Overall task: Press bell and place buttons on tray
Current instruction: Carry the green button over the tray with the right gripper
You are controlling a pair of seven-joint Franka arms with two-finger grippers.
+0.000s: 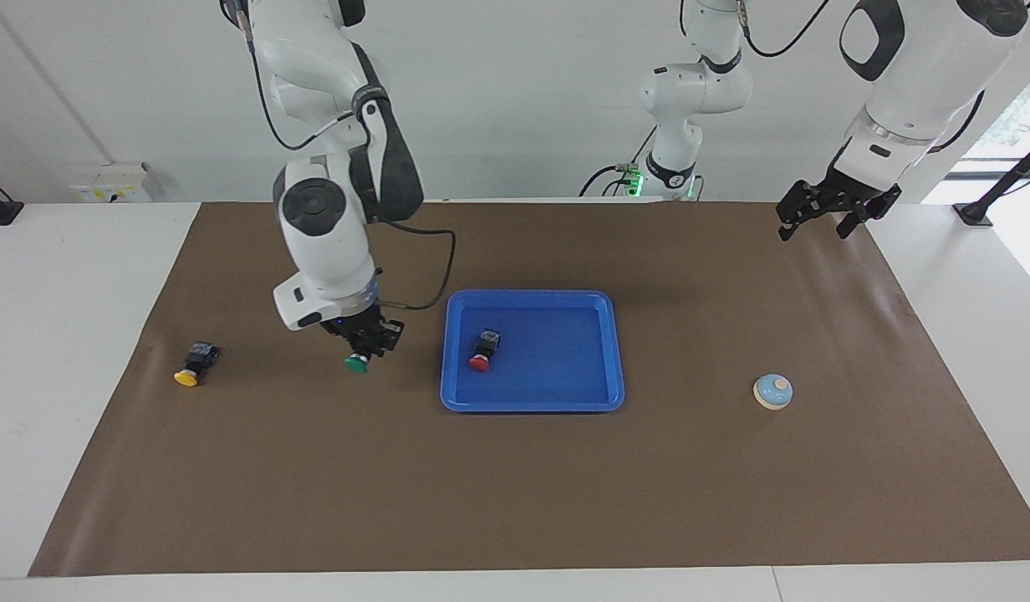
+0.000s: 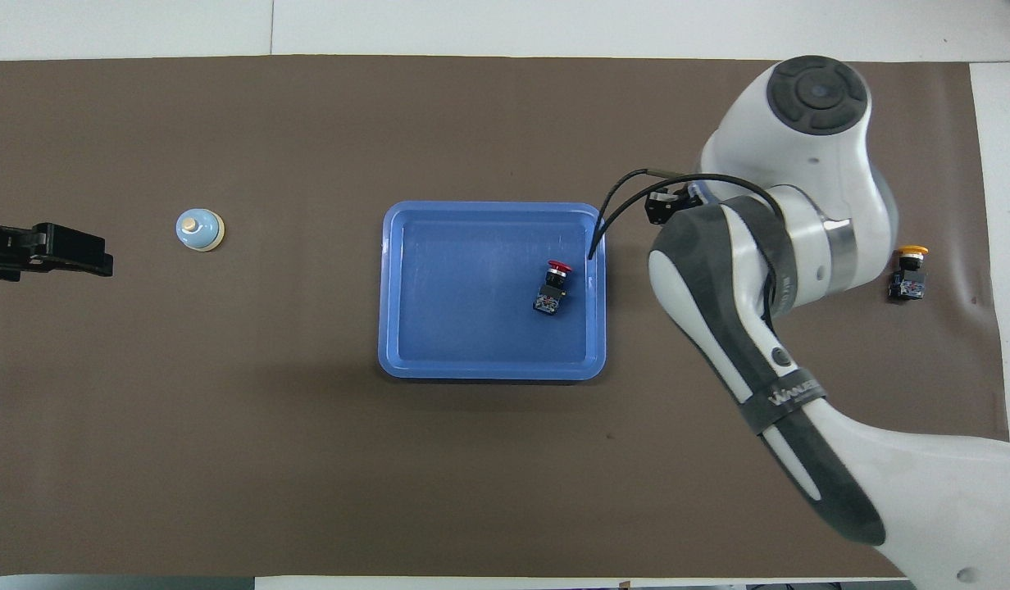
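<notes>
My right gripper (image 1: 366, 344) is shut on the green button (image 1: 358, 363) and holds it above the mat, between the yellow button (image 1: 191, 368) and the blue tray (image 1: 532, 405). In the overhead view the arm's wrist hides this gripper and the green button. The red button (image 1: 481, 355) lies on its side in the tray (image 2: 489, 373), toward the right arm's end; it also shows in the overhead view (image 2: 554, 283). The yellow button (image 2: 909, 274) lies on the mat. The bell (image 1: 772, 391) stands toward the left arm's end (image 2: 199, 229). My left gripper (image 1: 816, 219) waits, open and empty, raised over the mat's edge (image 2: 103, 256).
A brown mat (image 1: 515, 502) covers the table, with white table surface around it. The right arm's cable (image 2: 628, 184) loops above the tray's corner.
</notes>
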